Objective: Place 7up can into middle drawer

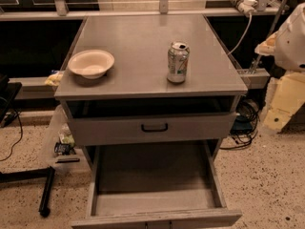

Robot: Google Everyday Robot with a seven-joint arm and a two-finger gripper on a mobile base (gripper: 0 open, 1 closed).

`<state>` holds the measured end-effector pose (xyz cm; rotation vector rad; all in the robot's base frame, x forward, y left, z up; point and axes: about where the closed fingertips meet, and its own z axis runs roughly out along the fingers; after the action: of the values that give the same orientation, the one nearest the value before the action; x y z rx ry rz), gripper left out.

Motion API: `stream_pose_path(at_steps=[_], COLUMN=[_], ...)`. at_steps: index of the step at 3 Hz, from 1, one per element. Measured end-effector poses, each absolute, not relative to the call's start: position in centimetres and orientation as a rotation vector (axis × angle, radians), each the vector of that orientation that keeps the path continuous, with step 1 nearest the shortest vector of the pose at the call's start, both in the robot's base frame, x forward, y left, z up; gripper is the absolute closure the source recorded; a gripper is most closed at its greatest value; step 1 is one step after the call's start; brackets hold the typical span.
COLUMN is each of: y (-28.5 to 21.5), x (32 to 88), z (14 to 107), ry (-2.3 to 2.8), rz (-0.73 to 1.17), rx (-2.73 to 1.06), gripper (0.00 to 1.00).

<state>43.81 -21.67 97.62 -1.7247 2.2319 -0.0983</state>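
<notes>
The 7up can stands upright on the grey cabinet top, near its right front part. It is silver with green and red marks and a shiny top. The middle drawer is pulled out wide below, and its flat grey floor shows nothing on it. My gripper is at the right edge of the view, beside the cabinet and higher than the can. It is well apart from the can and holds nothing that I can see.
A cream round bowl sits on the left of the cabinet top. A drawer front with a small black handle lies above the open drawer. Cables lie on the floor at right. A black stand is at left.
</notes>
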Motion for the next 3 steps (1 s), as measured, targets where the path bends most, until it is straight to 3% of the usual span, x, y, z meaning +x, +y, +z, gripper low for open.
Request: stream_pose_path(at_steps=[1,3], y=[-21.7,-20.9], x=[43.8,49.3], z=[97.6,96.1], ry=[2.232,2.158], rz=[-0.098,-0.157], rx=[-1.725,-1.684], gripper=[0.00,0.00])
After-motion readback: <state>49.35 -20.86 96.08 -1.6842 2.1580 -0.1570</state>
